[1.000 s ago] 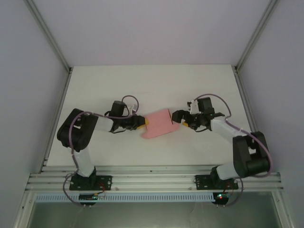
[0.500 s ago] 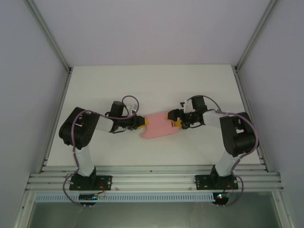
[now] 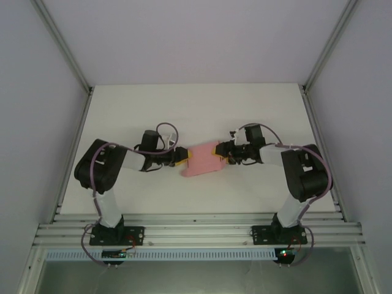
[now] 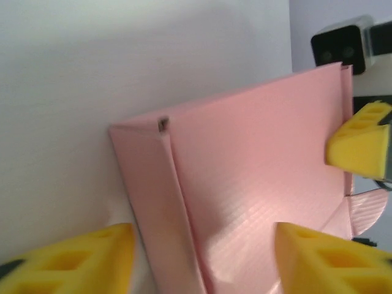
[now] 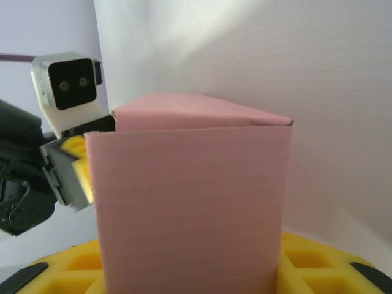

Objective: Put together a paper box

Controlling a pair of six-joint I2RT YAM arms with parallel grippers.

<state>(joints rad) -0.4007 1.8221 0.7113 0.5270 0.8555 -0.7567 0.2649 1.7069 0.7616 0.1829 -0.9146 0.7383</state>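
Lying near the middle of a white counter (image 3: 184, 110), a small paper box (image 3: 203, 160) of plain pink thin card sits between two black robot arms that reach in from either side. It is already folded into a low rectangular shape, with its long axis running from one arm to the other. The left gripper (image 3: 183, 157) meets the box's left end. In the left wrist view its yellow fingertips (image 4: 92, 260) stand spread wide, one just outside the creased side wall and the other over the flat top face, with no squeeze on the card. This looks like a loose bracket that keeps the box from sliding while the other arm works. The right gripper (image 3: 224, 151) is at the opposite end. In the right wrist view a pink panel rises straight in front of its yellow jaws and hides the gap between them, so whether they pinch the card cannot be told. The left wrist view also shows a rounded tab (image 4: 367, 208) sticking out at that far end. That suggests the end is not yet closed, which would explain the right arm's place there. Thin card buckles easily, so any push on that end would need to be gentle.
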